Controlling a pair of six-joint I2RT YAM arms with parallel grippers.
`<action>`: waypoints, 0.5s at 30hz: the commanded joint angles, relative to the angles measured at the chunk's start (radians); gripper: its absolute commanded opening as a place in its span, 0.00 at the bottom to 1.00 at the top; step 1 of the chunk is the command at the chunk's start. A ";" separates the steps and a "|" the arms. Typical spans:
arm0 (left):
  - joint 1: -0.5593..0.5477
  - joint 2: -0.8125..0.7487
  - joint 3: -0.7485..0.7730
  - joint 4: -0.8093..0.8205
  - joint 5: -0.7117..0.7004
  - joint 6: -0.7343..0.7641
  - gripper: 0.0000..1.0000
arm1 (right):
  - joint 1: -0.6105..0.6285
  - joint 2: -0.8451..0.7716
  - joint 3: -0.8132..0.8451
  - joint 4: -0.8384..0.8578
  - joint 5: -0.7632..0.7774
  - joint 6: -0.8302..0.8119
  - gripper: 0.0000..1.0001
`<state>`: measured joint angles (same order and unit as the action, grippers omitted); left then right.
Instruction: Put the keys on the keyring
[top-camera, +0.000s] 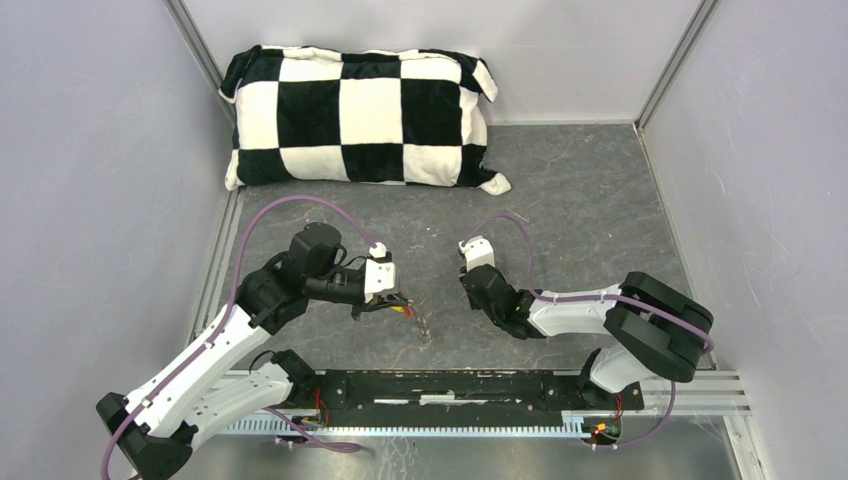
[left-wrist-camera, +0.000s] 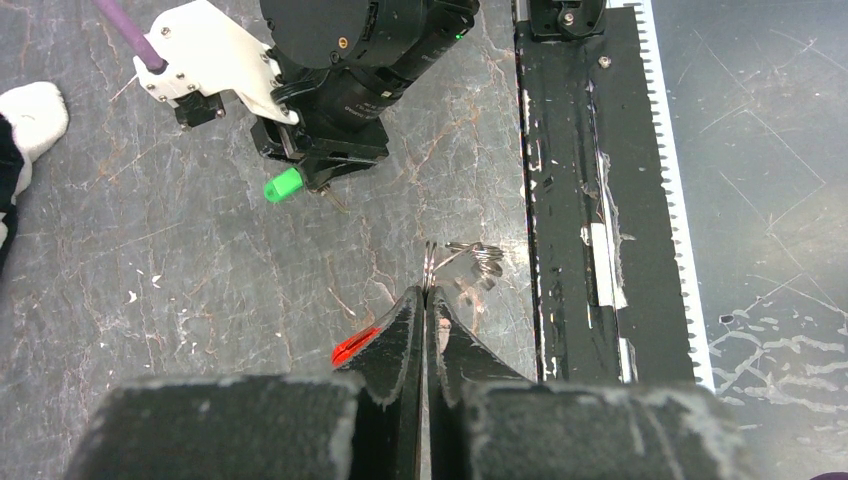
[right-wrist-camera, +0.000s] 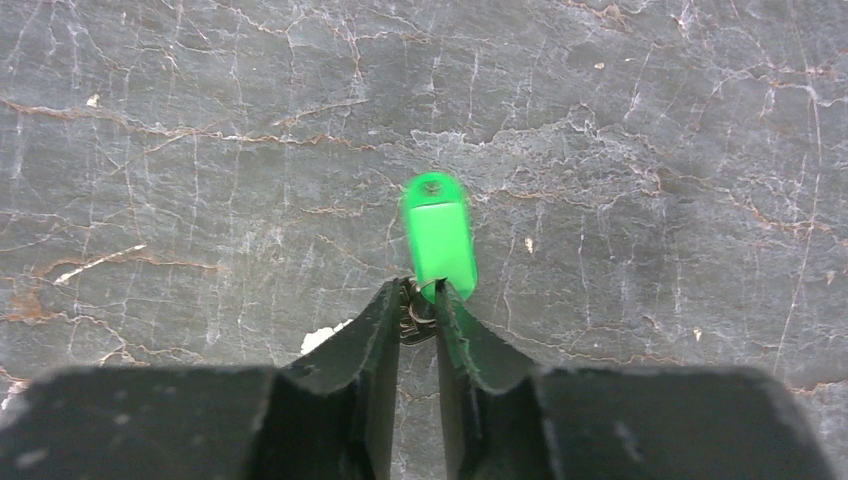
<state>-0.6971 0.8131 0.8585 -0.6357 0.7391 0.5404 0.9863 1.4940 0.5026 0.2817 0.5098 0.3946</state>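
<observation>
My left gripper (top-camera: 397, 301) is shut on the thin metal loop of the keyring (left-wrist-camera: 430, 268), well above the floor. The keyring's chain (left-wrist-camera: 478, 258) trails to the right of the tips and its red tag (left-wrist-camera: 354, 347) shows beside the left finger. My right gripper (right-wrist-camera: 418, 300) is closing on the small metal ring at the base of the green key (right-wrist-camera: 438, 237). The green head sticks out past the tips. In the left wrist view the right gripper (left-wrist-camera: 318, 178) is closing on the green key (left-wrist-camera: 283, 185) a short way beyond the keyring. The yellow key shows beside the red tag in the top external view.
A black-and-white checkered pillow (top-camera: 360, 118) lies at the back of the grey marbled floor (top-camera: 580, 210). A black toothed rail (top-camera: 450, 388) runs along the near edge, close to the keyring. Grey walls close in the left, right and back.
</observation>
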 joint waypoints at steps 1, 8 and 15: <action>0.001 -0.015 0.050 0.022 0.024 0.013 0.02 | 0.003 -0.011 -0.018 0.010 0.029 0.014 0.21; 0.000 -0.013 0.055 0.021 0.034 0.005 0.02 | 0.002 -0.099 -0.080 0.064 0.047 -0.038 0.03; 0.000 -0.016 0.047 0.015 0.038 0.007 0.02 | 0.002 -0.222 -0.142 0.103 -0.044 -0.150 0.00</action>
<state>-0.6971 0.8104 0.8688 -0.6365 0.7422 0.5404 0.9863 1.3445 0.3862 0.3267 0.5125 0.3241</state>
